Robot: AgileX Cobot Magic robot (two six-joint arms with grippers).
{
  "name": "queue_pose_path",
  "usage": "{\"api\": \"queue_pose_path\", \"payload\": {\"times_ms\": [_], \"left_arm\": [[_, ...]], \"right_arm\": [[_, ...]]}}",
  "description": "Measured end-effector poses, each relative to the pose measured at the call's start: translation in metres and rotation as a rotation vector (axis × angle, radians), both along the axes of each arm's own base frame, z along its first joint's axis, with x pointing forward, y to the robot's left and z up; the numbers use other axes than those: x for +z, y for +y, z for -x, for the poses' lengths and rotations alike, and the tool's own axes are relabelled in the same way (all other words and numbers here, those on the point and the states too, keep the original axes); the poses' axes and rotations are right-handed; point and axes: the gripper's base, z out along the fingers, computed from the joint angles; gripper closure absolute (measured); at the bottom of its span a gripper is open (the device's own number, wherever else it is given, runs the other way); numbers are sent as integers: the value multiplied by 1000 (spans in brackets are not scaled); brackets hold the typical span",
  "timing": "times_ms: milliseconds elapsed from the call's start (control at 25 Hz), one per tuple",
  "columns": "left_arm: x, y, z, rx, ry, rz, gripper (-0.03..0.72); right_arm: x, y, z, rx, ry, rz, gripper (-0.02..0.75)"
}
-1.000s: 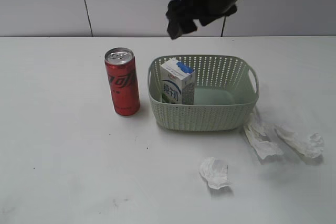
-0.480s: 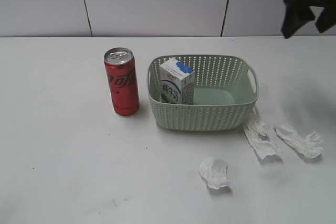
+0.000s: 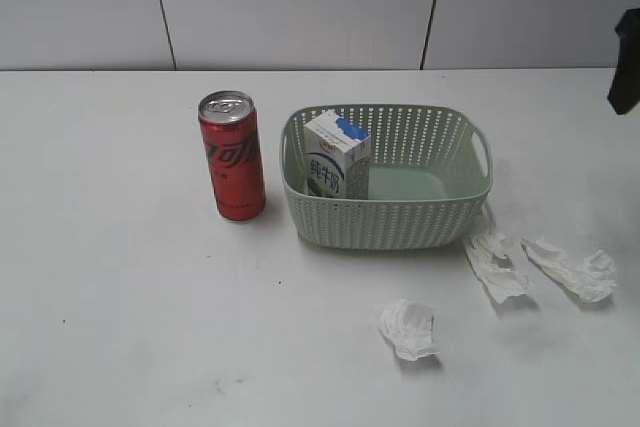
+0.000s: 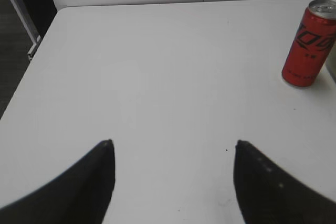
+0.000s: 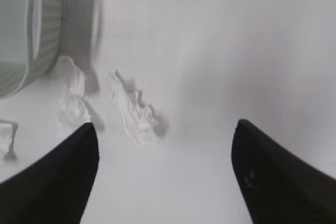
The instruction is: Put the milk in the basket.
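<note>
The milk [image 3: 337,156], a small white carton with blue top patches, stands upright inside the pale green basket [image 3: 400,221], at its left end. The basket's edge also shows at the top left of the right wrist view [image 5: 42,24]. My right gripper [image 5: 164,129] is open and empty, high over bare table right of the basket; only a dark piece of it shows at the exterior view's right edge [image 3: 626,75]. My left gripper [image 4: 173,145] is open and empty over bare table, left of the can, and is out of the exterior view.
A red soda can [image 3: 231,155] stands left of the basket and shows in the left wrist view [image 4: 310,43]. Three crumpled white tissues lie right of and in front of the basket [image 3: 497,265] [image 3: 575,269] [image 3: 409,328]; all three show, one only partly, in the right wrist view [image 5: 134,109].
My right arm has swung from above the basket's back rim away to the right, almost out of the exterior view. The milk, basket and can have not moved.
</note>
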Motion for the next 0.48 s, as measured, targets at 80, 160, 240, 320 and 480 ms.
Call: {"api": "queue_pose_path", "payload": {"times_ms": [80, 160, 240, 320, 480], "left_arm": [[0, 0, 0, 0, 0, 0, 163], [0, 0, 0, 0, 0, 0, 163], [0, 0, 0, 0, 0, 0, 163], [0, 0, 0, 0, 0, 0, 163], [0, 0, 0, 0, 0, 0, 163]], "right_arm": [[1, -1, 20, -1, -2, 0, 134], [3, -2, 42, -3, -33, -1, 136], [-4, -4, 66, -6, -44, -2, 141], [-7, -5, 91, -10, -72, -4, 142], [-22, -8, 137, -16, -108, -6, 142]]}}
